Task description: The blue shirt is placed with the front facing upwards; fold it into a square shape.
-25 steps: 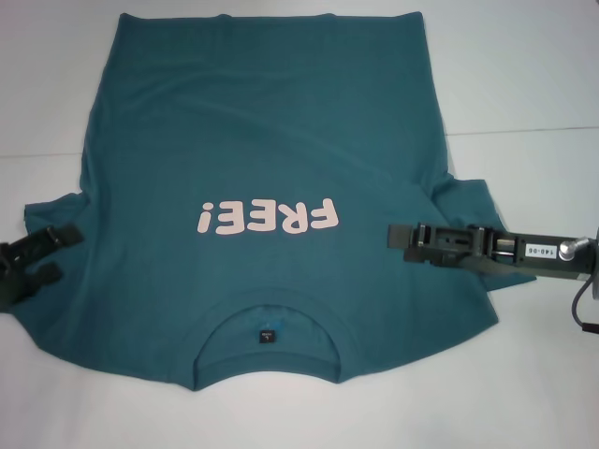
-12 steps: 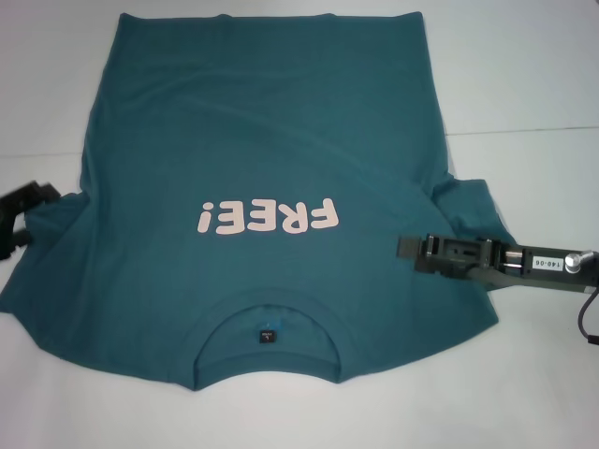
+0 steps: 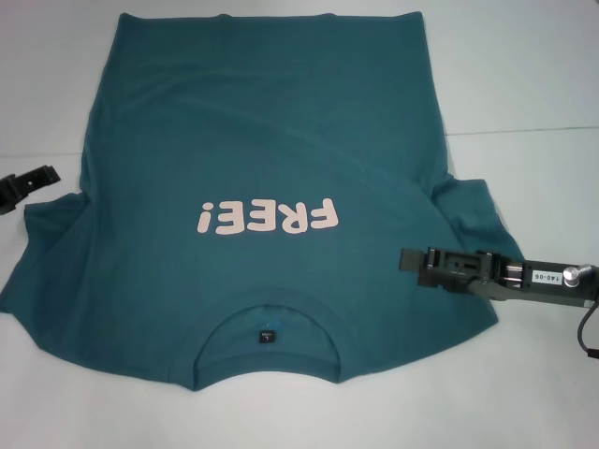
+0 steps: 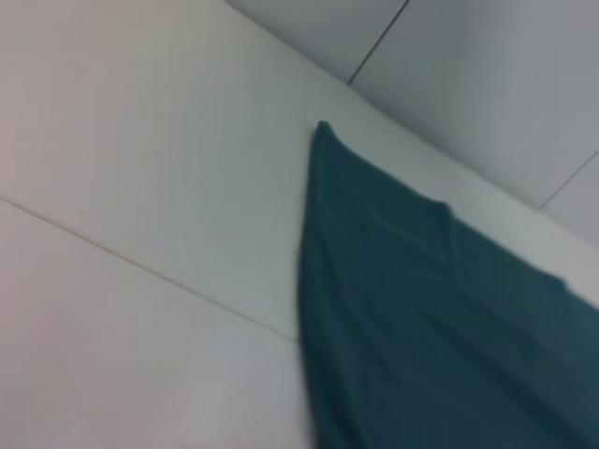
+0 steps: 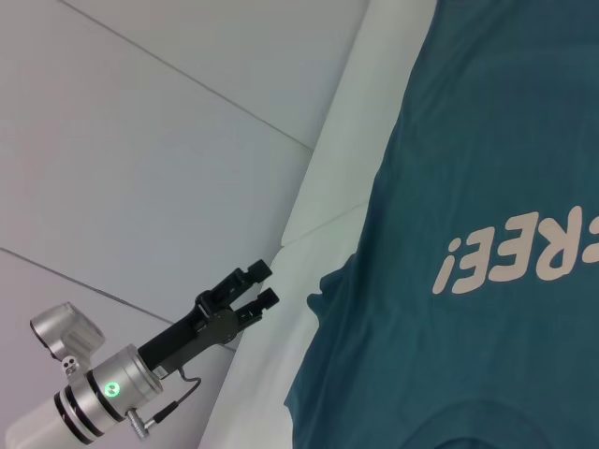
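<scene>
Collar (image 3: 267,329) nearest us, the blue shirt (image 3: 262,150) lies flat and face up on the white tabletop (image 3: 524,75), pink "FREE!" lettering (image 3: 267,218) midway. Our right tool (image 3: 409,259) hovers over the right sleeve; it pinches nothing. Our left tool (image 5: 261,284), prongs fully spread, hangs beside the left sleeve.

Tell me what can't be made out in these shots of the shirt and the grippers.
- Neck label text on the blue shirt: too small, head view.
- Right gripper: seen edge-on, so its opening is unclear.
- Left gripper: no fingers in its own wrist view.
</scene>
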`<action>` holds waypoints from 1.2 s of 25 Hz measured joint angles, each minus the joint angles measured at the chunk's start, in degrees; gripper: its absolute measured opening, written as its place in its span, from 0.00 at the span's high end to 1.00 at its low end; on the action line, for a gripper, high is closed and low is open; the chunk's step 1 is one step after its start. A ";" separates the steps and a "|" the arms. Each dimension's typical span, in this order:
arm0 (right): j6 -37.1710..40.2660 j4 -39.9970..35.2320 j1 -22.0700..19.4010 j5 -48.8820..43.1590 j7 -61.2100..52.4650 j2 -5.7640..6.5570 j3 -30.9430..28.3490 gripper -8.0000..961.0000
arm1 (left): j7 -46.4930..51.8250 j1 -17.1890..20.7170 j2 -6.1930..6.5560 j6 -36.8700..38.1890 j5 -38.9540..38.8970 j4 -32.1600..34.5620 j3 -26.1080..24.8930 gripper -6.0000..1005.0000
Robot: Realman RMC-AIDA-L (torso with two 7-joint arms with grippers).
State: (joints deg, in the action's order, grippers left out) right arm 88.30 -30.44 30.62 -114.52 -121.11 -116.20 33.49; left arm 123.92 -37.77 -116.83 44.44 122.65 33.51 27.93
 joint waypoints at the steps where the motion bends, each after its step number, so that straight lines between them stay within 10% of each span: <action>1: -0.06 0.02 -0.09 0.00 0.00 0.03 0.00 0.03 | -0.02 -0.16 -0.02 -0.85 0.06 -0.29 0.59 0.07; 30: -0.92 0.08 -0.47 0.00 -0.01 0.37 -0.09 0.03 | 0.13 -3.96 0.29 -16.14 0.39 -9.36 3.53 0.07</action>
State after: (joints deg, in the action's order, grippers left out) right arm 87.38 -30.36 30.14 -114.52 -121.12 -115.84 33.40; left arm 124.04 -41.72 -116.55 28.29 123.04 24.15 31.46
